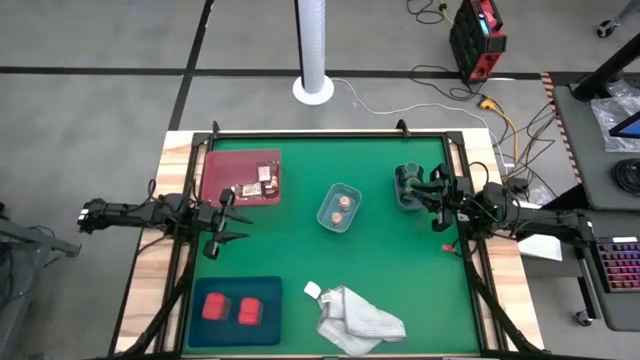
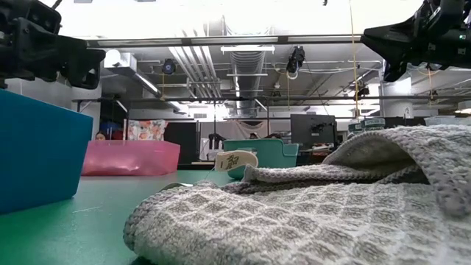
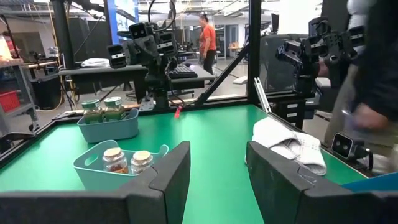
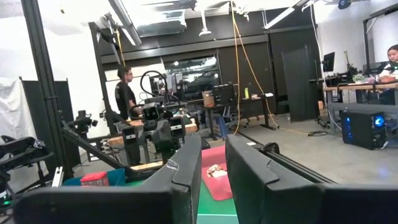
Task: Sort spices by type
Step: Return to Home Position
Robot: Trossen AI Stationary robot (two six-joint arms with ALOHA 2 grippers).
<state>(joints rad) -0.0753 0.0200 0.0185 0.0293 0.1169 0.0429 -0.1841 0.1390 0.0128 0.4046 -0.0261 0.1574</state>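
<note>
Jaws spread and empty, the left gripper (image 1: 230,222) is hovering left of the light blue tub (image 1: 322,215), the right gripper (image 1: 433,198) right of it. Tan-topped jars (image 1: 343,203) are sitting inside it, green jars (image 1: 408,180) just right, sachets (image 1: 266,176) upper left, pink blocks (image 1: 215,307) lower left.

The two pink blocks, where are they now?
High view: both pink blocks lie side by side in the dark blue tray at the table's lower left, left of the grey cloth.

Green table (image 1: 410,270) bears 4 bins (image 1: 225,170), cloth (image 1: 362,322)
</note>
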